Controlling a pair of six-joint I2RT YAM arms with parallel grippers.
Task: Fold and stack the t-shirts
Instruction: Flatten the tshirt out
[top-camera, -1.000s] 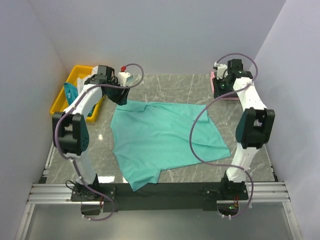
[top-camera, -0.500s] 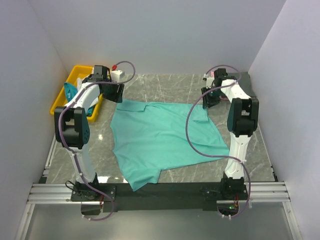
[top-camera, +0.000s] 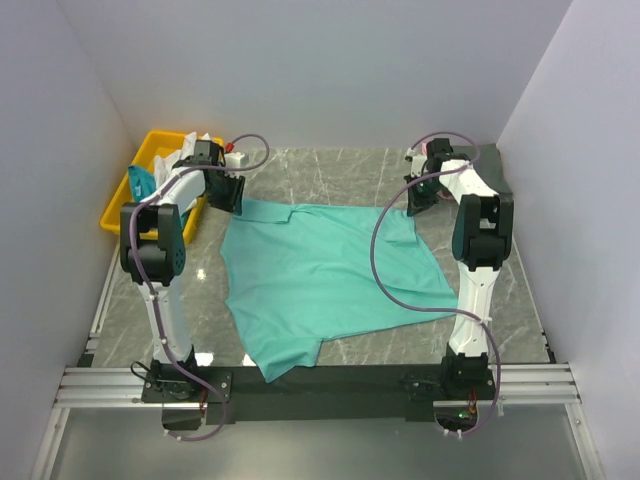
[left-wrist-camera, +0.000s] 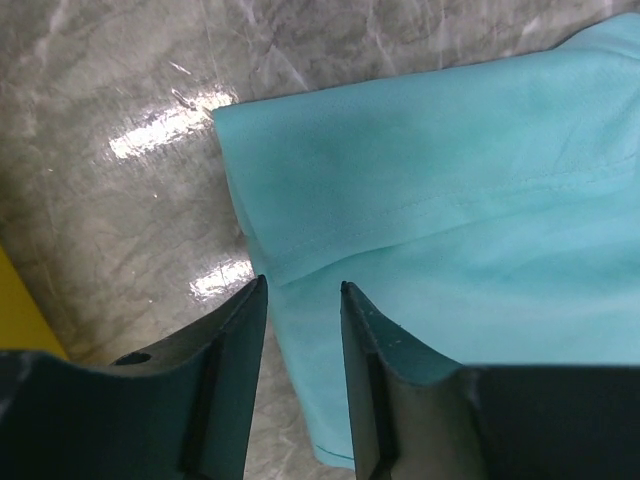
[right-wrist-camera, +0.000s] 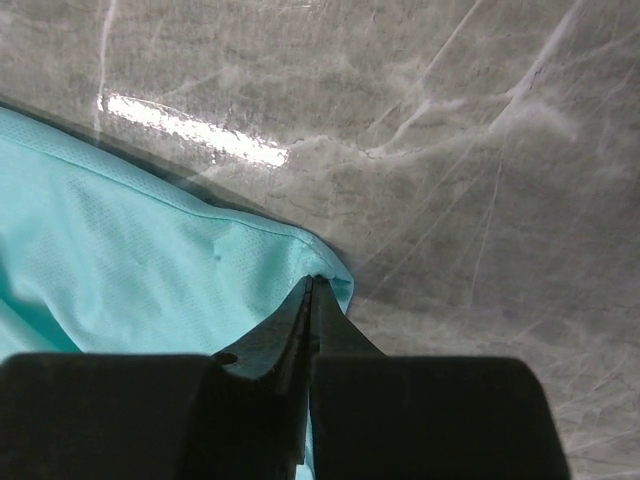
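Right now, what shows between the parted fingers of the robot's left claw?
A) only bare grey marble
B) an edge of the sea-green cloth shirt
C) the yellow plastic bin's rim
B: the left wrist view shows the open left gripper over the sea-green cloth shirt, its hemmed edge filling the gap.

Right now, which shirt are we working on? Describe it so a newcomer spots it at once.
Find the marble table; spread flat across its middle lies the sea-green t-shirt. It is the only garment laid open, one long side toward the far wall, unlike the bunched cloth in the yellow bin at the far left.
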